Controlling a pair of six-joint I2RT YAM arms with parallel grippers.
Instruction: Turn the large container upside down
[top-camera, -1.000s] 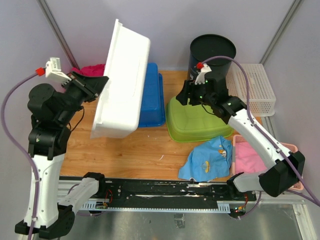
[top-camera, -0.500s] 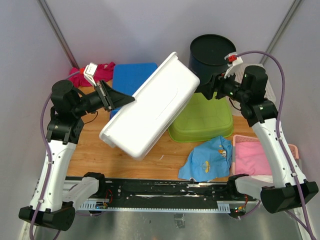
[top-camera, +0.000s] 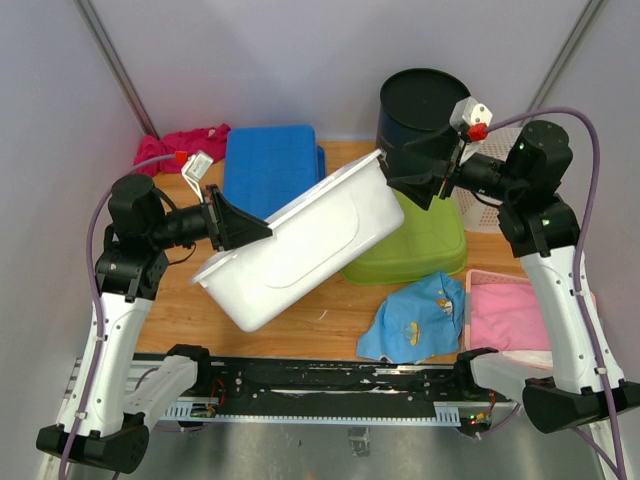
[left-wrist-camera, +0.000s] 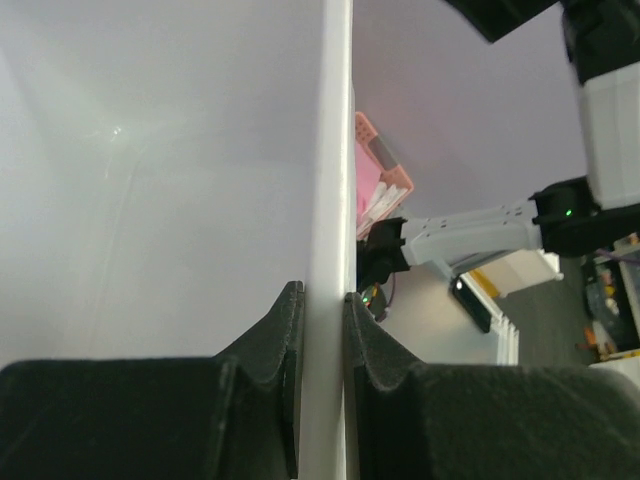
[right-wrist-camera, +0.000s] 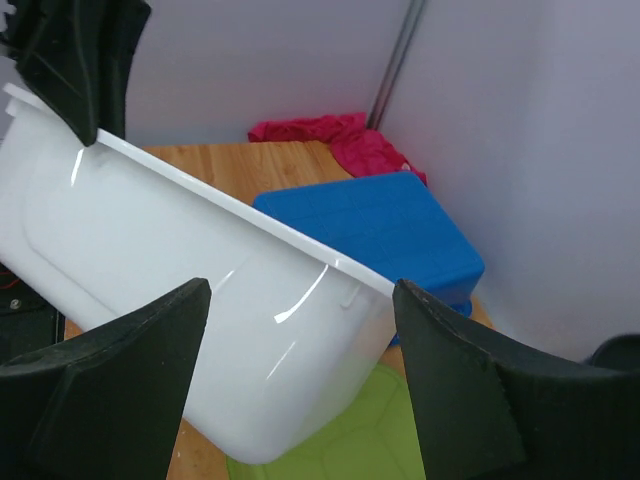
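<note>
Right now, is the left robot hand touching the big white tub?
Touching. The left wrist view shows the left gripper pinching the rim of the white tub from both sides, with no gap showing.

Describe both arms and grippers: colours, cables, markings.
Left arm and right arm: white link shells, black joints. Left gripper and right gripper: matte black, wedge-shaped fingers. Purple cable to each wrist, red plug, white mount. Green LEDs on right arm.
</note>
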